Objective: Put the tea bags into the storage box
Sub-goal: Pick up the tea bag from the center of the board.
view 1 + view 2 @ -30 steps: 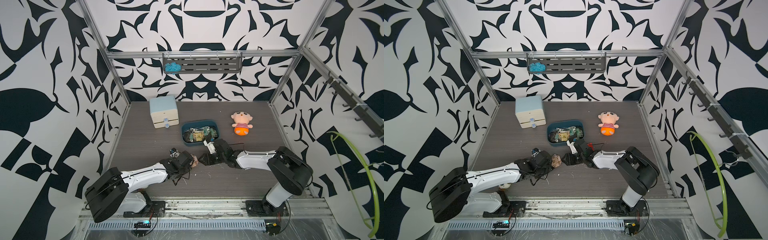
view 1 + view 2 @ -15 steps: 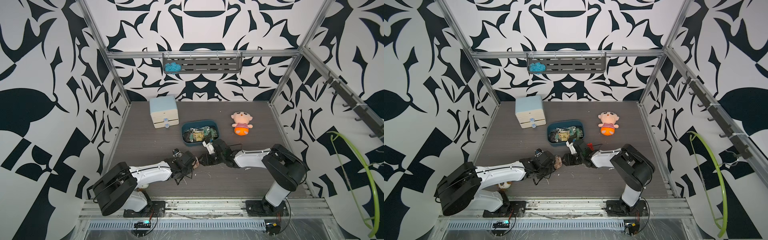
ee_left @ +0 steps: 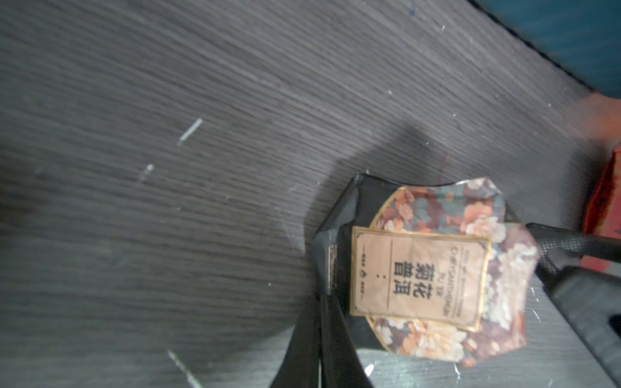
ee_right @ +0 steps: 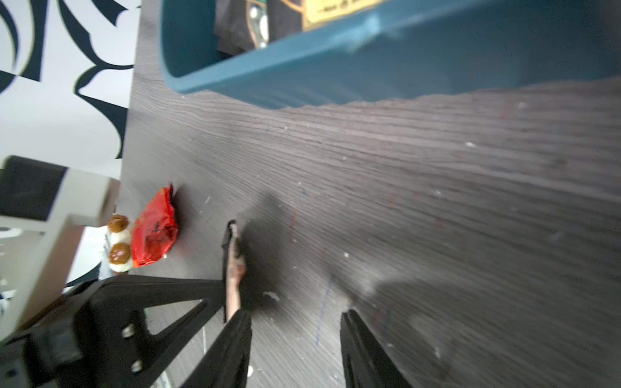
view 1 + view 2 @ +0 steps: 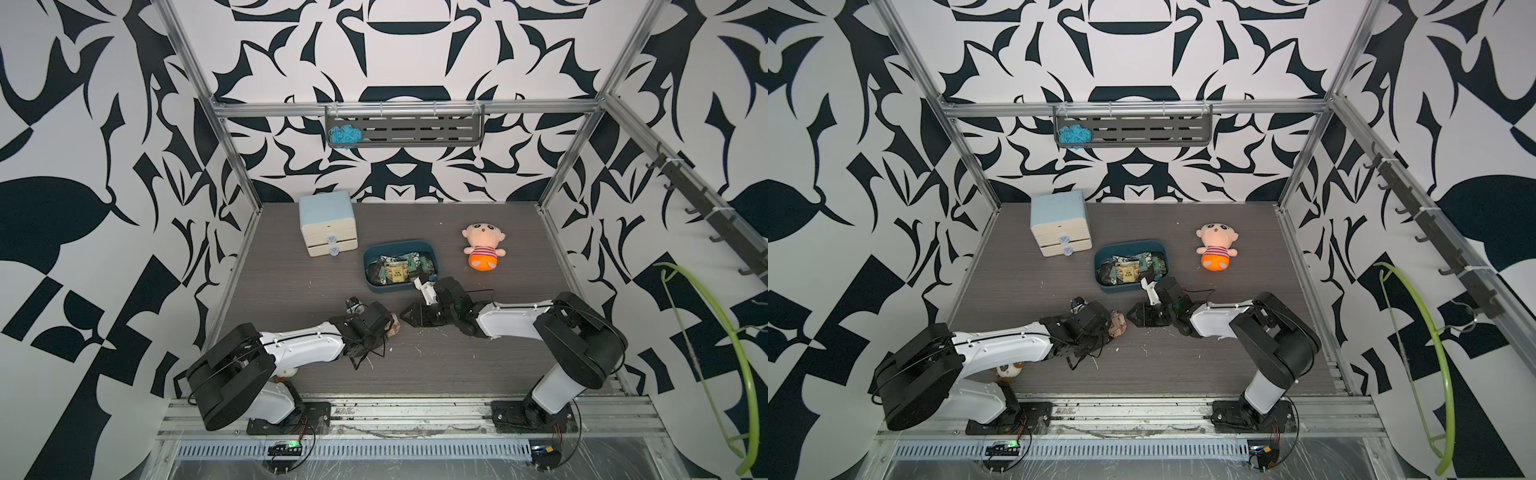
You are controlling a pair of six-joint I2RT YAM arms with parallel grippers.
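Foil tea bag tight in the left tool; right tool agape, empty, near the storage box.

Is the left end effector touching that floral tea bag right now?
Touching. The left wrist view shows the left end effector shut on the dark edge of the tea bag, with no gap between them.

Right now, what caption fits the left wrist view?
Left end effector shut on the edge of a floral, beige-labelled tea bag over the dark table, storage box corner beyond.
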